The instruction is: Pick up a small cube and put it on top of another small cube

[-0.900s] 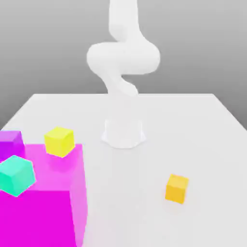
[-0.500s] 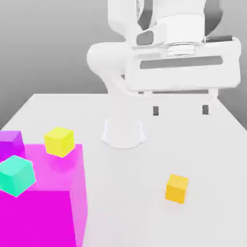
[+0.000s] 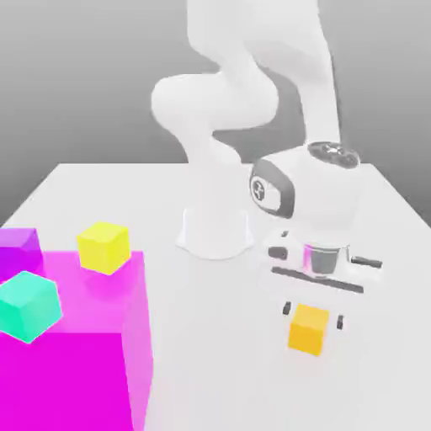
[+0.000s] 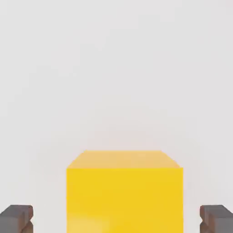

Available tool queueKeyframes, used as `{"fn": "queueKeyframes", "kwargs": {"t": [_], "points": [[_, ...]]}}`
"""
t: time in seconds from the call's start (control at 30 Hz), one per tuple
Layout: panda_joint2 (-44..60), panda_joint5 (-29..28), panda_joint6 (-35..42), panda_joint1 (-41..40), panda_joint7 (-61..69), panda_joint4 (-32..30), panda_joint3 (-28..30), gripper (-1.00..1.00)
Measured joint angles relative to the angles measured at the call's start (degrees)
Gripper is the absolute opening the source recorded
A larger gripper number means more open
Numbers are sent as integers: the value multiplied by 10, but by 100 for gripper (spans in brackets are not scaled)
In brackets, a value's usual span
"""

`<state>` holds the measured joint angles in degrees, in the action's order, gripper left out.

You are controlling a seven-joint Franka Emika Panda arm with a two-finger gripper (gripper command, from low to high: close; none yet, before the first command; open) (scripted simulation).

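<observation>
The small orange-yellow cube (image 3: 309,332) rests on the white table toward the exterior view's right, near the front. My gripper (image 3: 314,314) hangs straight down over it, one dark fingertip (image 3: 289,308) on each side of its upper part. In the hand view the cube (image 4: 125,191) sits centred between the two fingertips (image 4: 17,218), with a clear gap on both sides. The gripper is open and touches nothing.
A big magenta block (image 3: 93,362) fills the exterior view's front left, with a teal cube (image 3: 29,305) and a lemon-yellow cube (image 3: 103,246) on or by its top. A small purple cube (image 3: 18,247) stands on top of it, at the back. The arm's base (image 3: 215,234) is at mid-table.
The hand has come down from high over the table to the orange-yellow cube, and its fingers now straddle the cube. None of the cubes has moved.
</observation>
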<state>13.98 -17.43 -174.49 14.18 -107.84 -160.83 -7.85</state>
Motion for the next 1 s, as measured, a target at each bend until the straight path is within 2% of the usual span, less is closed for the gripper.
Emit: {"fn": "queueKeyframes", "kwargs": {"t": [0.2,0.33,0.43,0.5,1.0], "points": [[5,-3,-5,9,-3,1,9,-100],[-64,91,48,-43,67,-14,-66,-100],[-127,162,97,-41,119,-26,-82,-100],[-155,172,141,-33,146,-10,-61,-100],[-316,154,513,-209,344,202,113,-100]]}}
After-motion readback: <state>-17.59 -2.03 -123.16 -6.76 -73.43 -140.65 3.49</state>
